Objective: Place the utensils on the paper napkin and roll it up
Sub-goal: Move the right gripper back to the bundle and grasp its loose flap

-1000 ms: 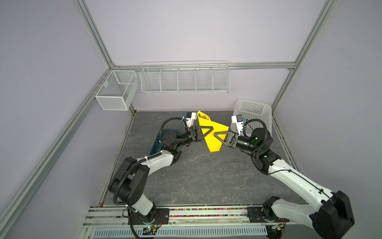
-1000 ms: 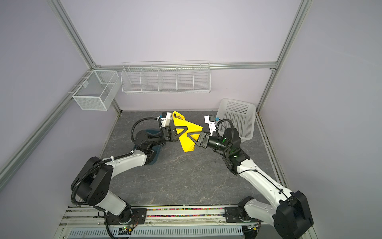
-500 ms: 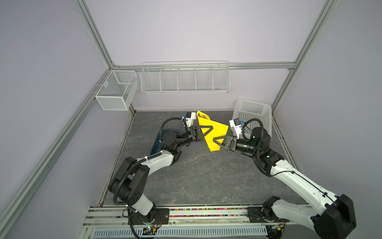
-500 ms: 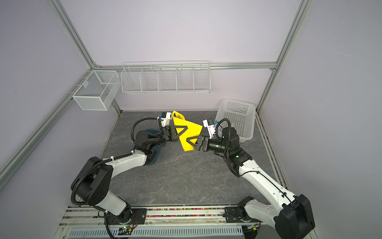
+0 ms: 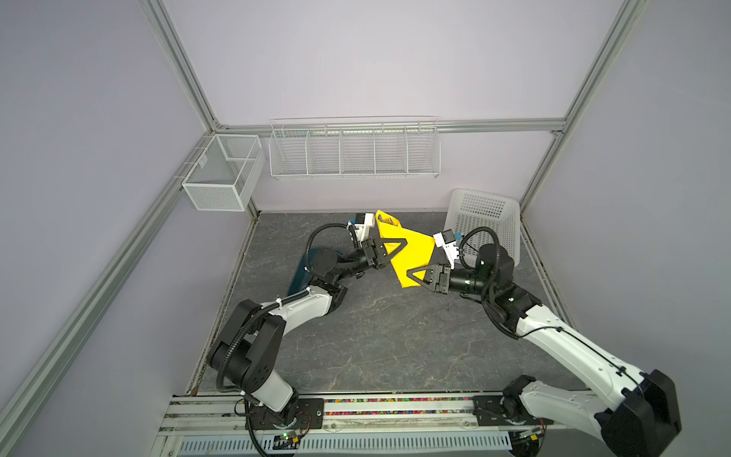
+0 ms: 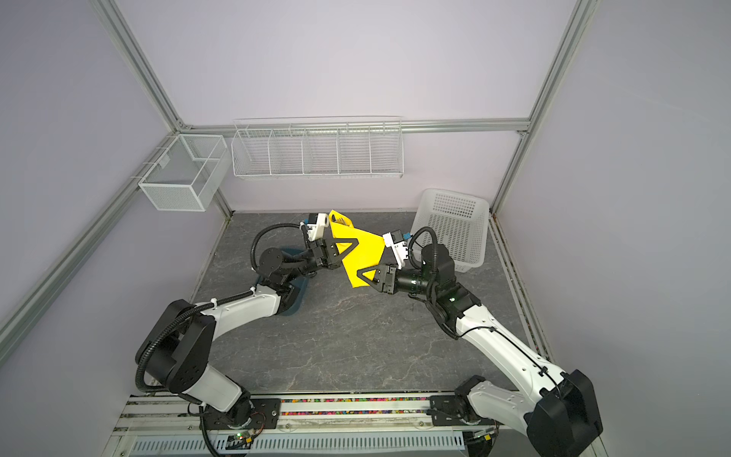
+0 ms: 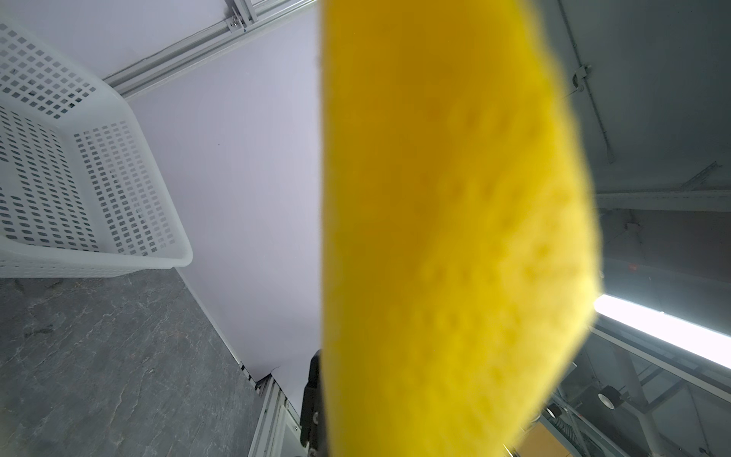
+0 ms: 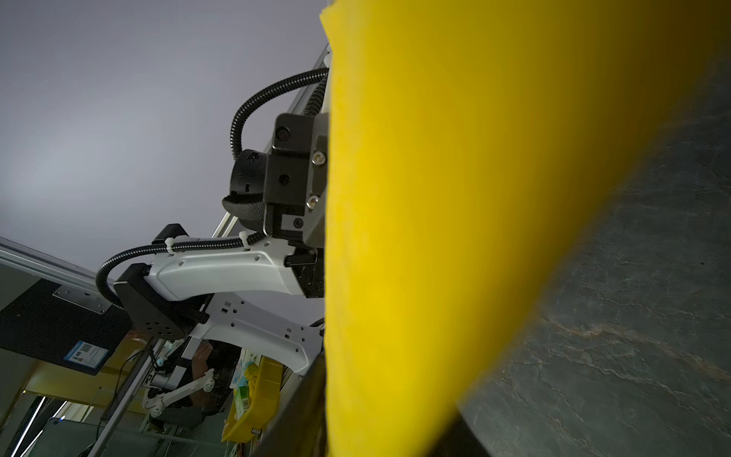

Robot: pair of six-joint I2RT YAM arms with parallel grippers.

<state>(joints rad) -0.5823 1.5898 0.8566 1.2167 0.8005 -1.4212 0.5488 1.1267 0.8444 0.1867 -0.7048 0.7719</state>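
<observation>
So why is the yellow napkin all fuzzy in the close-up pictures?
Left wrist view: the napkin sits right by the lens, so it blurs; the basket behind is sharp and a lamp glares white. Right wrist view: napkin fuzzy-edged too, the left arm behind it sharp. Both top views: napkin crisp, light soft and even.
</observation>
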